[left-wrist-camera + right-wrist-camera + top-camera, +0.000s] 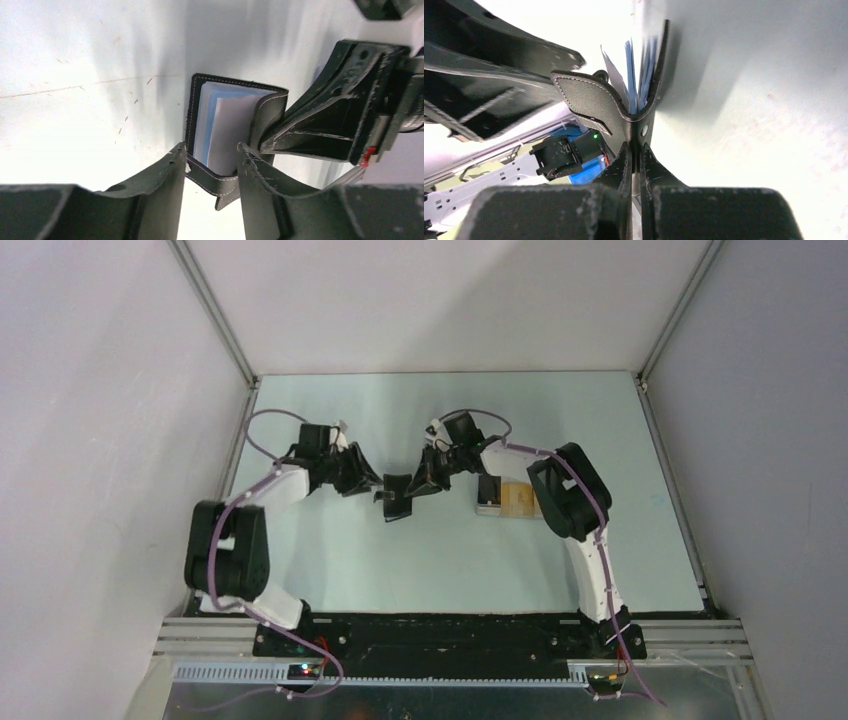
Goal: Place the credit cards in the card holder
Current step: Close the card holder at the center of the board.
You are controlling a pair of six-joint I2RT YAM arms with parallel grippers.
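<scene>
The card holder (225, 120) stands open near the middle of the table (400, 570), held up between the two arms. Its black stitched covers splay apart and its blue and pale inner sleeves (207, 117) fan out between them.

The left gripper (212, 150) comes at the holder from its left side. Its fingers (160, 185) are partly spread and close to the holder's near end. The fingertips are open beside the holder's flap and do not grip the cover, with a stitched strap hanging down between them.

The right gripper (636, 147) meets the holder from its right side. Its fingers (621, 162) are pressed almost together and pinch the edge of one cover just below the small stud (644, 130). That cover bends outward away from the sleeves.

The credit cards (512, 500) lie flat in a clear tray on the table to the right of the holder, beyond the right gripper and apart from it. They lie side by side, showing orange-yellow faces and a dark end toward the holder, partly hidden under the right arm. None of them touches the holder.
</scene>
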